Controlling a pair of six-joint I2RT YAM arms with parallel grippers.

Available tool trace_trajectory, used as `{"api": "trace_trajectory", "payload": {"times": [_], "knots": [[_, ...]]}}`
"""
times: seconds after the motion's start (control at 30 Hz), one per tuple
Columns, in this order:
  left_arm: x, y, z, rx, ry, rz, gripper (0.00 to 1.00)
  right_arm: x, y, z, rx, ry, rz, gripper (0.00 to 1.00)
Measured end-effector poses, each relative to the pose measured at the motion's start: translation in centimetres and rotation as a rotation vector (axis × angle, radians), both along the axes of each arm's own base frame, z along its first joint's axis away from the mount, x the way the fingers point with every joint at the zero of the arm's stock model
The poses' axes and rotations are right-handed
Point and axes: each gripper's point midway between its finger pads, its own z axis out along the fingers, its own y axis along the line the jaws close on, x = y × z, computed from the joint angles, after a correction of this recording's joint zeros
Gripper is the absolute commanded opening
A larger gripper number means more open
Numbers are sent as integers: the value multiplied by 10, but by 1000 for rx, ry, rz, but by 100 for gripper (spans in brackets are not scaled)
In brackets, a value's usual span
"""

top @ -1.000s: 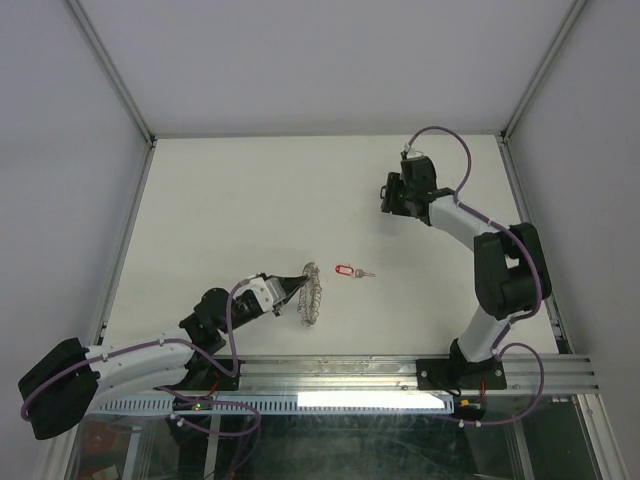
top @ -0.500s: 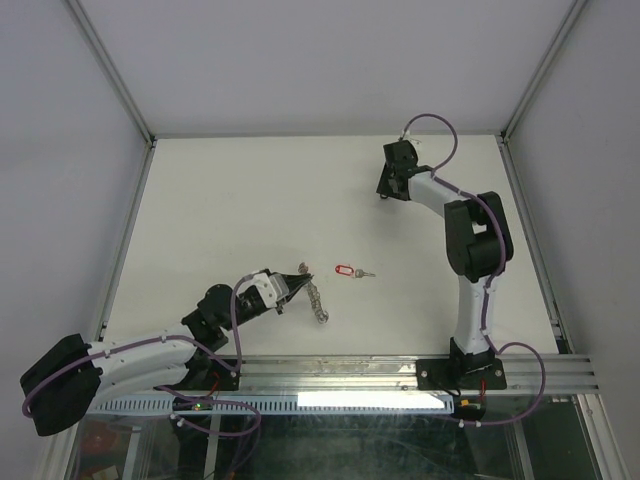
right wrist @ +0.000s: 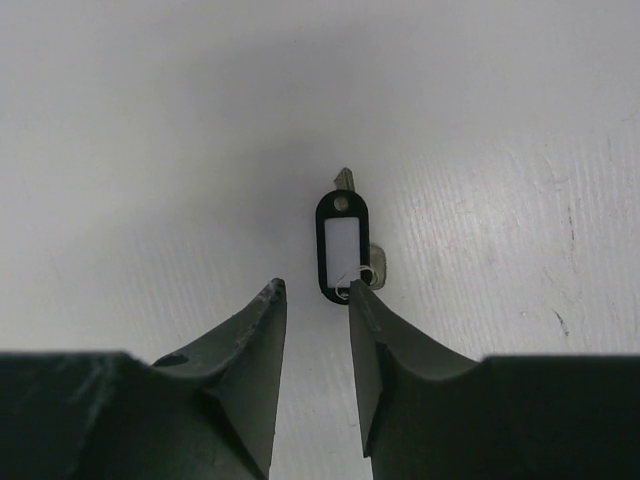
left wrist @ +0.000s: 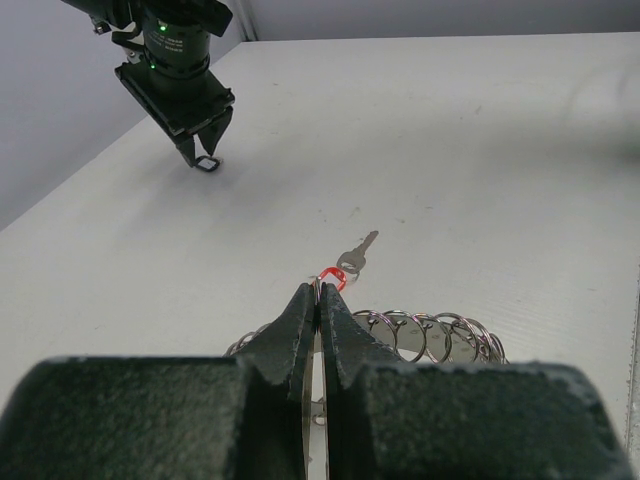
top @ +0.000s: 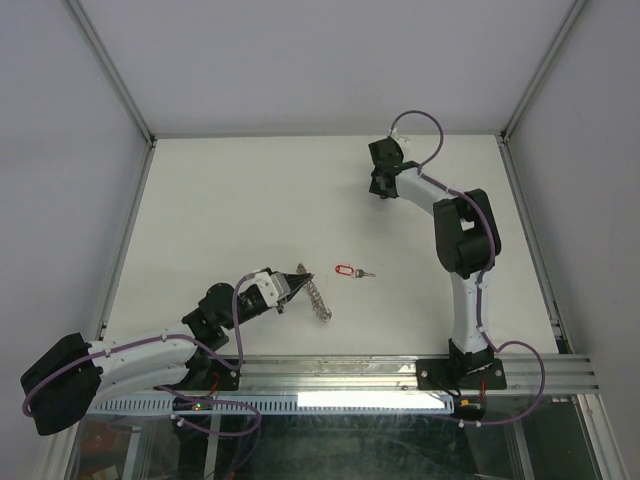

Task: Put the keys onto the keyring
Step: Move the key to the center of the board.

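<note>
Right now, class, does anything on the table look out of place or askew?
Only mildly: the keyring stands on edge, pinched by the left gripper, not lying flat. The black-tagged key lies far off by the open right gripper, while the red-tagged key sits beside the keyring. Nothing looks damaged.

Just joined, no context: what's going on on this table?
The left gripper is shut on the keyring towards the near side of the table. A red-tagged key lies loose just beyond it. At the far side, the right gripper is down at a black-tagged key with its jaws apart, and that key is not gripped. No key is on the ring yet.
</note>
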Motion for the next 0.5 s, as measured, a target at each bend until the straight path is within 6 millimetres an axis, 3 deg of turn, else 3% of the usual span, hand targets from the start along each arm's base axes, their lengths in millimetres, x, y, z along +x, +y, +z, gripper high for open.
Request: {"api": "trace_trajectory", "payload": {"times": [0.33, 0.5], "knots": [[0, 0, -1, 2, 1, 0, 0, -8, -9, -19, -55, 61, -15, 27], [1, -1, 0, 3, 2, 0, 0, -6, -9, -18, -60, 60, -15, 20]]}}
